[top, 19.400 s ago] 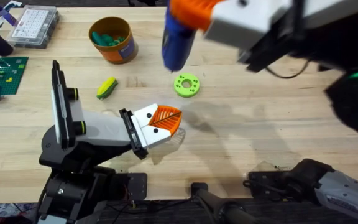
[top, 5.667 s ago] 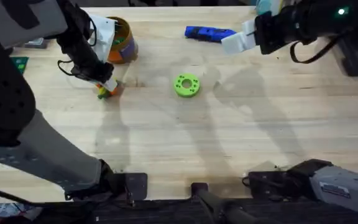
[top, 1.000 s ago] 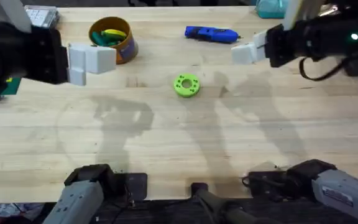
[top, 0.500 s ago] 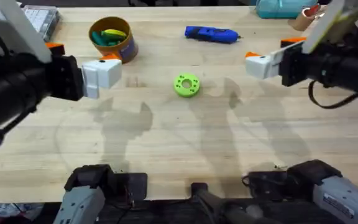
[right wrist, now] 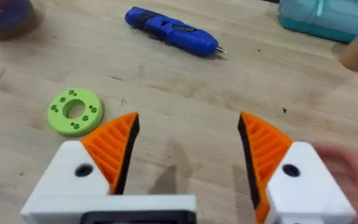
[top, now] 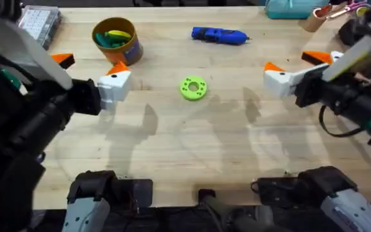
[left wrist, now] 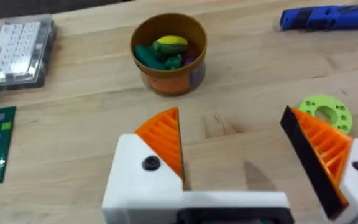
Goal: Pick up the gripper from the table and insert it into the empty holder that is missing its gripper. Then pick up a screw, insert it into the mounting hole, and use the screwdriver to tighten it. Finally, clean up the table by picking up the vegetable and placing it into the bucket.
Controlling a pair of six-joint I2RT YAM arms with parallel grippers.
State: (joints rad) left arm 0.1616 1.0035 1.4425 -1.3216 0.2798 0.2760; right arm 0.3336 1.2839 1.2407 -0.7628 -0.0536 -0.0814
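Both arms are pulling back toward the near side of the table, and their white fingers with orange ribbed pads are now spread wider than half a second ago. Nothing else on the table is shifting.

The left gripper (top: 89,71) is hanging over the left part of the table with its fingers wide apart and nothing between them. Just beyond it, on the far left side, the small round orange-brown bucket with a tan rim (top: 133,53) is standing upright. The small yellow toy vegetable with green sides (top: 114,35) is lying inside the bucket, on top of some green pieces. Farther left, near the far corner, a clear plastic box with little compartments (top: 39,23) is sitting flat.

The right gripper (top: 301,62) is hanging over the right part of the table, also spread wide and holding nothing. A flat bright green ring with holes (top: 193,87) is lying in the middle of the wooden table (top: 192,148), between the two grippers. The chunky bright blue screwdriver with a dark tip (top: 218,35) is lying on its side at the far edge, well apart from both grippers.
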